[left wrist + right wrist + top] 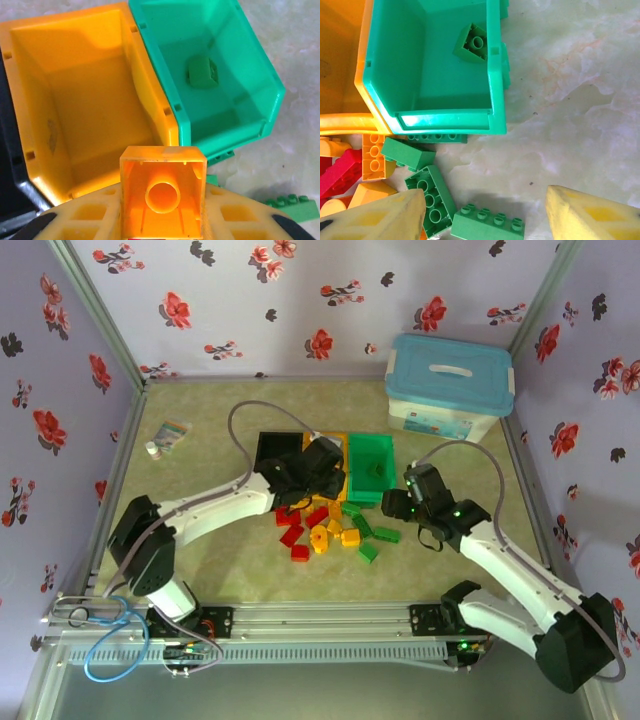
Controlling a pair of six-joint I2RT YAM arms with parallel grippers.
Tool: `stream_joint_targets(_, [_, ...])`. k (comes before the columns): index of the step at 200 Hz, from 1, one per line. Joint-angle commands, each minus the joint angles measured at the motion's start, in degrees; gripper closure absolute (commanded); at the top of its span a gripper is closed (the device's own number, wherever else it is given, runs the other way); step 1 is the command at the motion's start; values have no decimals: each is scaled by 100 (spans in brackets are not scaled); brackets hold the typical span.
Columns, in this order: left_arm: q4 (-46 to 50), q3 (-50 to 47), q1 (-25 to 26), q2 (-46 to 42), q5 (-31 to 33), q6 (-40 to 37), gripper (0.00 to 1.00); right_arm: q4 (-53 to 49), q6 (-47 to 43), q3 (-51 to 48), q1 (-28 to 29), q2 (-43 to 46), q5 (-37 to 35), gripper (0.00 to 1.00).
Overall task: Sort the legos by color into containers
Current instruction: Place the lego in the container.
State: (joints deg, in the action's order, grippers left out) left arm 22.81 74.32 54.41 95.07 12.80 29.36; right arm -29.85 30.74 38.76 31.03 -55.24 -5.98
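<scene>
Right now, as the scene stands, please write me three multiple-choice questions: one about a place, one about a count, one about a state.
1. Where does the green bin stand?
A. directly right of the orange bin
B. left of the orange bin
C. inside the orange bin

2. How many bricks lie in the green bin?
A. none
B. one
C. four

3. What is the state of the left gripper?
A. open and empty
B. shut on a red brick
C. shut on an orange brick

Key: 1 A, their walls meet side by side. 2 B, a single green brick lies on its floor. 3 C, the orange brick sits between its fingers.
</scene>
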Motion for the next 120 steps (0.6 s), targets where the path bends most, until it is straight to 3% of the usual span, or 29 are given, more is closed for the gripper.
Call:
stream_joint_targets(1, [104, 439, -244, 442, -307, -330, 69, -30, 160, -105, 26, 50, 9, 35])
stream_joint_targets(22, [214, 785, -364, 754, -313, -391, 64, -39, 133, -125, 26, 53, 109, 35])
stream_joint_targets(31, [287, 885, -387, 823, -313, -393, 56, -55, 116, -136, 35, 49, 144, 34])
stream_joint_targets(45, [306, 927, -388, 794, -317, -419, 37, -83, 40, -174, 59, 74, 245, 31])
stream_joint_targets(52, [279, 890, -390, 742, -316, -422, 33, -84, -19, -205, 90, 75, 303, 30])
stream_joint_targets(120, [-15, -354, -326, -385, -313, -190, 32, -127, -156, -15, 538, -189, 229, 30])
